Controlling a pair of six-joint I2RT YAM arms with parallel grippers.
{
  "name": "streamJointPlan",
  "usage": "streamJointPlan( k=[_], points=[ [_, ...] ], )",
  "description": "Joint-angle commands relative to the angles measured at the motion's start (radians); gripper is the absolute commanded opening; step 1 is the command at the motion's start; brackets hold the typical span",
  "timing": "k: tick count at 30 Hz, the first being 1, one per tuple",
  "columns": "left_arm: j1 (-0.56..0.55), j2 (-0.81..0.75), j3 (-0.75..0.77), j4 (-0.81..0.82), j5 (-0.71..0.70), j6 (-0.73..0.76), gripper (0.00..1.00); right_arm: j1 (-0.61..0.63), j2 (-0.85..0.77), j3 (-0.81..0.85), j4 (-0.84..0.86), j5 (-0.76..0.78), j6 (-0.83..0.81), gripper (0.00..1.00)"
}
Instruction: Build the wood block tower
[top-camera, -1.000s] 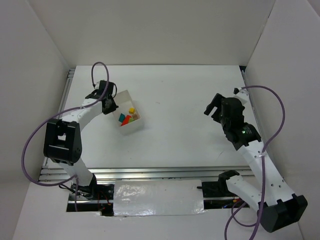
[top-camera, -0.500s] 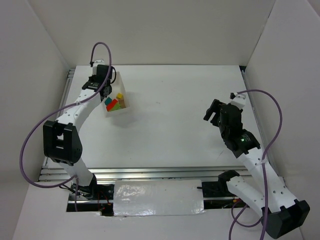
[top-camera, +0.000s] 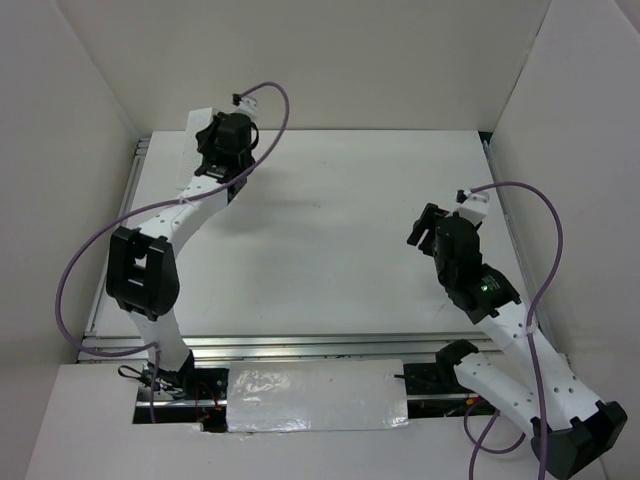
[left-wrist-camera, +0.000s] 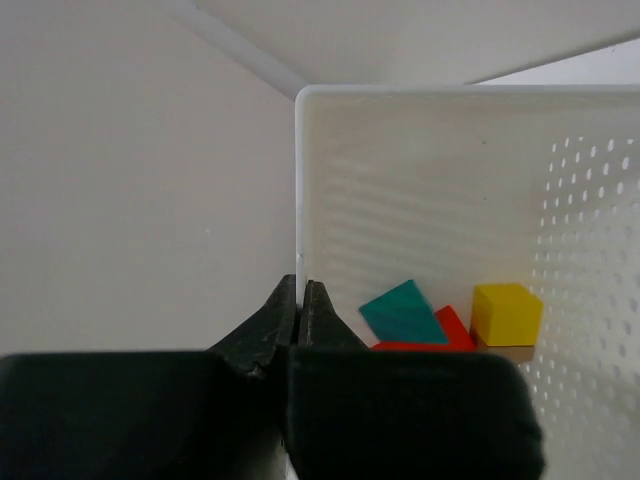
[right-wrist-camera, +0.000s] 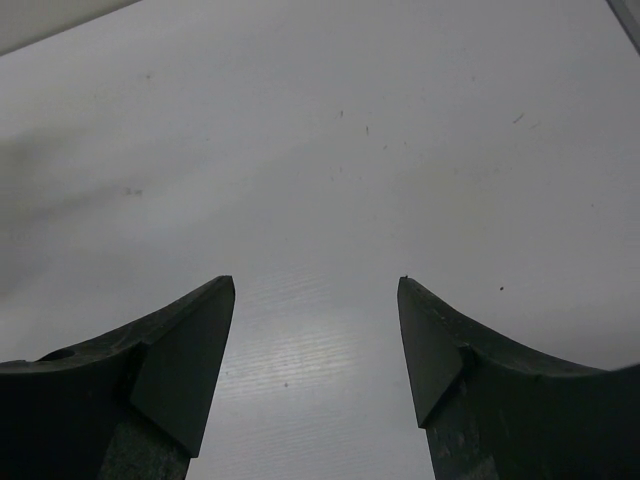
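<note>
left gripper: fingers squeezed together on the thin side wall of the white box, pinching its edge. The arm is reached up into the far left corner.

white box: plastic, with one wall full of little holes. In the top view it sits up against the back wall and looks lifted off the table. It's tipped, so everything has slid to the gripper end.

wood blocks: all loose in the bottom of that box, nothing stacked into a tower yet.

teal piece: flat slanted face, leftmost, leaning on the red one.

red piece: mostly hidden, wedged between the teal and the yellow.

yellow cube: clean little cube, rightmost, with a tan bit peeking out under it.

right gripper: fingers spread wide, holding nothing, over bare white table, well apart from the box.
</note>
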Motion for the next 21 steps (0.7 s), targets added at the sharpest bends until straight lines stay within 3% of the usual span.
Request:
streamJointPlan(
  k=[1,5,9,21],
  points=[
    [-0.019,0.042,-0.067,0.387,-0.153,0.378,0.0,0.017,-0.014,0.01,0.061,0.07,-0.007,0.73],
    [-0.027,0.08,-0.064,0.315,-0.13,0.352,0.0,0.029,0.008,0.007,0.049,0.108,-0.007,0.72],
    [-0.059,0.138,-0.125,0.494,-0.195,0.545,0.0,0.058,0.043,0.033,-0.002,0.174,0.018,0.71],
    [-0.172,0.244,-0.199,0.447,-0.273,0.691,0.0,0.1,0.094,0.024,-0.02,0.189,0.03,0.7]
  ],
)
